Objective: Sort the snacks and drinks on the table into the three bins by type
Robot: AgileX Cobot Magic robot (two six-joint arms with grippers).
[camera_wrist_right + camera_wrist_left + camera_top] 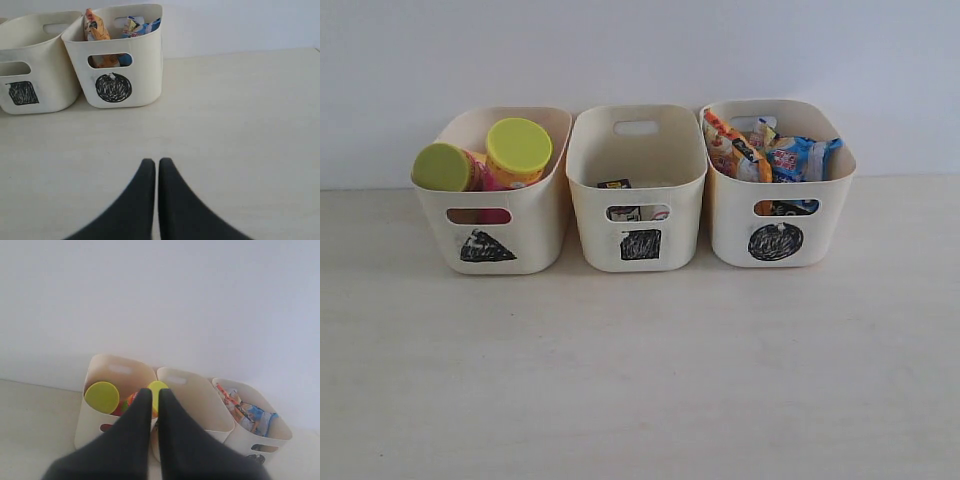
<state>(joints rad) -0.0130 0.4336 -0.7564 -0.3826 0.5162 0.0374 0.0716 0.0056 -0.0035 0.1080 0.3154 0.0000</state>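
Exterior: sorting looks finished. Tubes [518, 150] in triangle bin [535, 230] left of square bin [592, 215]; cartons [615, 184] low inside square bin; bags [770, 155] in circle bin [728, 225] to its right.
Left wrist: left jaws together, empty, facing where triangle bin meets square bin; well back from lids [102, 397].
Right wrist: right jaws together, empty, over surface [240, 125], well apart from square bin; low sweep might shove bins.

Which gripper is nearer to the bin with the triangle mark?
Left. The left gripper hangs well back from the triangle bin, facing its edge with the square bin. The right gripper is over the table before the circle bin, farther off.
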